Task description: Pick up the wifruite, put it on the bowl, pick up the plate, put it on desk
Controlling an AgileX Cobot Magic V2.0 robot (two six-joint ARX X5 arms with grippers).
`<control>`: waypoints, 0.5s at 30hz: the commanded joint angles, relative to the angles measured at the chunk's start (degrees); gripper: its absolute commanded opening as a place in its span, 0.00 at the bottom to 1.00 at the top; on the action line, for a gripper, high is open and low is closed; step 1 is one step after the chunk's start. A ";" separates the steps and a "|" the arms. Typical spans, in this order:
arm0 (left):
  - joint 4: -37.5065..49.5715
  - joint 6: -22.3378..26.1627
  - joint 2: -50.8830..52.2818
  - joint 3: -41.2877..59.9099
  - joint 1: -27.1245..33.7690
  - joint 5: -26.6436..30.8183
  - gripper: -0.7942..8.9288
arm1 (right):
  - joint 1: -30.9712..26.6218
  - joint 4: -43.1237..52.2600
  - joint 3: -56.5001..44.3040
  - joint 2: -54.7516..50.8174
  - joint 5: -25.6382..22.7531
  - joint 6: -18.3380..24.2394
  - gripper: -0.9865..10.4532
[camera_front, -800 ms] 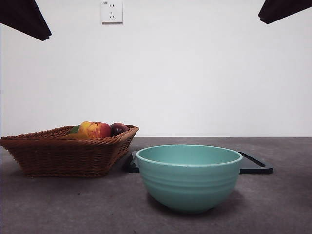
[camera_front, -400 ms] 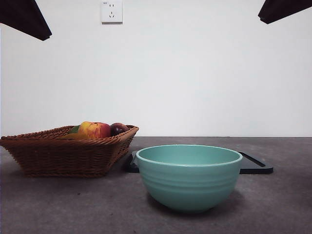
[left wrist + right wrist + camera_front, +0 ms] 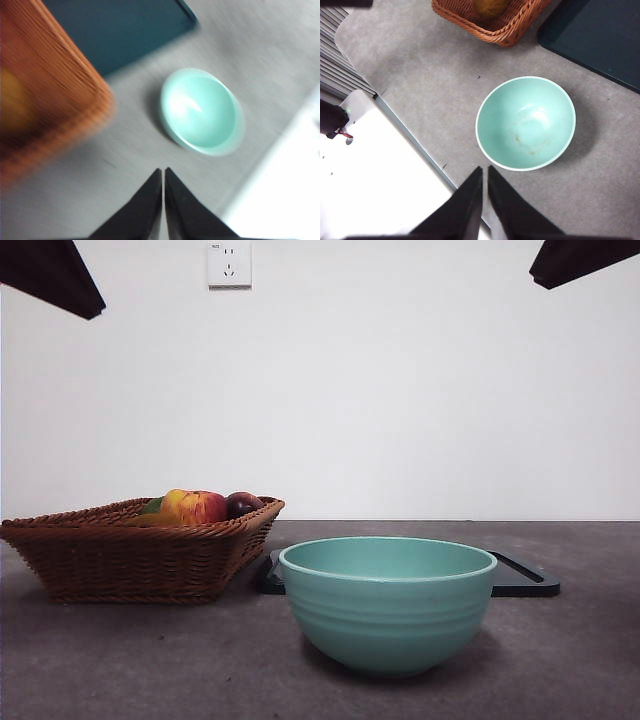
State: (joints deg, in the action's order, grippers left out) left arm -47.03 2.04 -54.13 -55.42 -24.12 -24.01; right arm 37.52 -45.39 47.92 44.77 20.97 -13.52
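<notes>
The teal bowl stands empty near the front of the desk; it also shows in both wrist views. The plate, a flat dark rectangular tray, lies just behind the bowl. In the wicker basket, a dull brown fruit that looks like the wifruite is cut off by the picture's edge. My left gripper hangs high above the desk, shut and empty, in a blurred view. My right gripper is also shut and empty, high above the bowl's near side.
The basket also holds a red-yellow apple and a dark purple fruit. Both arms show only as dark tips at the top corners. A white surface borders the desk's edge.
The dark arm tip at the top left corner has crept slightly upward. The bowl, basket and plate have not moved.
</notes>
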 commanded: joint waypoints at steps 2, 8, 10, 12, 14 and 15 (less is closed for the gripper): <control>7.74 6.62 4.09 -0.09 2.82 4.48 0.09 | 0.50 0.52 0.90 0.42 -0.02 0.52 0.09; 32.68 8.04 13.49 6.75 12.13 5.03 0.09 | 0.50 0.52 0.90 0.42 -0.02 0.52 0.09; 40.26 8.04 16.96 10.82 15.10 5.44 0.09 | 0.50 0.52 0.90 0.42 -0.02 0.52 0.09; 46.14 8.04 20.76 15.34 17.81 7.45 0.09 | 0.50 0.55 0.90 0.42 -0.02 0.52 0.09; 49.68 8.04 24.28 19.67 19.96 10.25 0.09 | 0.50 0.52 0.90 0.42 -0.02 0.52 0.09; 50.56 8.02 25.83 21.53 20.83 11.61 0.09 | 0.50 0.55 0.90 0.42 -0.02 0.52 0.09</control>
State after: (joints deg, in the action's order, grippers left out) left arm 2.66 9.52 -28.75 -34.76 -3.57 -13.26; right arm 37.52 -45.36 47.92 44.77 20.97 -13.52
